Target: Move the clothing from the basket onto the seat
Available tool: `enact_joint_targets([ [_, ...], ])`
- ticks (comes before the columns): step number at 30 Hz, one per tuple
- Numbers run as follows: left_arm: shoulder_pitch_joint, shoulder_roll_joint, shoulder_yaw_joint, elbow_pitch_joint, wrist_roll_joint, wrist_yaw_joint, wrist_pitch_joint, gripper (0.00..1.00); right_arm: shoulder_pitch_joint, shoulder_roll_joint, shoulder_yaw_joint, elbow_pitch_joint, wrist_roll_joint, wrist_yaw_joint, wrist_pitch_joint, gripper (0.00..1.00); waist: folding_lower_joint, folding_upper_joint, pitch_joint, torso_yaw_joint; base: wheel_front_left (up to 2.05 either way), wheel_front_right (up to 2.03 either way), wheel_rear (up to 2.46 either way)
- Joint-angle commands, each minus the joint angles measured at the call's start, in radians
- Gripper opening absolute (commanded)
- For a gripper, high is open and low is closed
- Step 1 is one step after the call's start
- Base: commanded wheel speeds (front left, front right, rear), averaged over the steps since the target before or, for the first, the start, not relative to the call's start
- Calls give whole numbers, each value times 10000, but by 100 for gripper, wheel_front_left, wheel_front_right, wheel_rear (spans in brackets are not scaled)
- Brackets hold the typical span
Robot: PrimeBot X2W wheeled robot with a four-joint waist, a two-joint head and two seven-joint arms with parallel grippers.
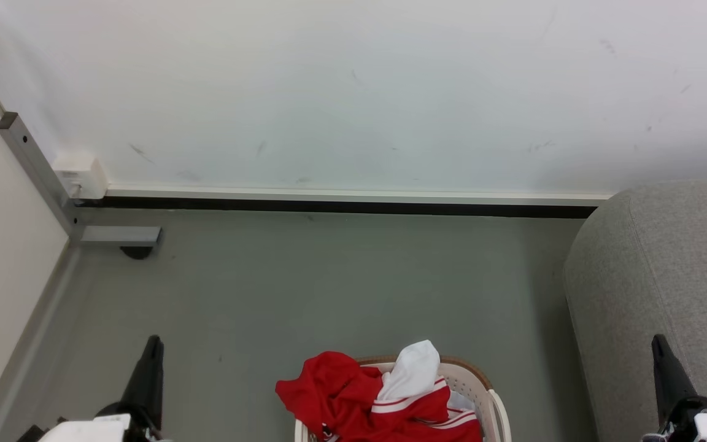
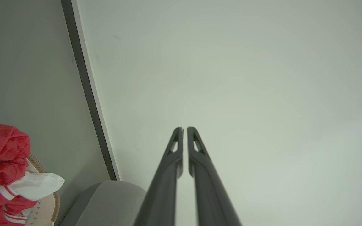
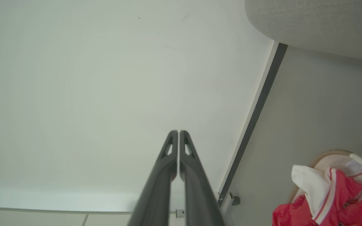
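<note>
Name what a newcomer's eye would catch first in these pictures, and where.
The bright red clothing stands out, heaped in the basket at the head view's bottom centre and spilling over its left rim, a white cloth on top. The grey seat bulks at the right edge, and the left gripper and right gripper rise shut from the lower corners.

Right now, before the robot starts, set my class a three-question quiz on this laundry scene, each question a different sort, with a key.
1. True or false: the red clothing already lies on the grey seat.
2. In the head view, the seat stands on which side of the basket? A left, B right.
3. What state are the left end effector and right end effector in?
Key: 1 false, it is in the basket. 2 B. 3 both shut, holding nothing.
</note>
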Motion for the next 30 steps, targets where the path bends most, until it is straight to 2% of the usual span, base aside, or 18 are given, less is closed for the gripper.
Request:
enact_joint_targets([
  [1, 35, -9, -13, 34, 17, 4, -34, 100, 23, 16, 32, 42, -10, 0, -32, 100, 0, 0, 1, 0, 0, 0, 0],
  [13, 96, 0, -176, 46, 515, -2, -593, 100, -50, -2, 511, 86, -897, -2, -597, 100, 0, 0, -4, 10, 0, 0, 0],
  [23, 154, 9, -202, -58, 1781, 14, -1043, 100, -94, -17, 876, -97, -2908, -4, -1043, 100, 0, 0, 3, 5, 0, 0, 0],
  [30, 205, 15, -308, -240, 3165, 93, -1324, 100, -163, -27, 1076, -261, -4519, -5, -1330, 100, 0, 0, 15, -8, 0, 0, 0],
])
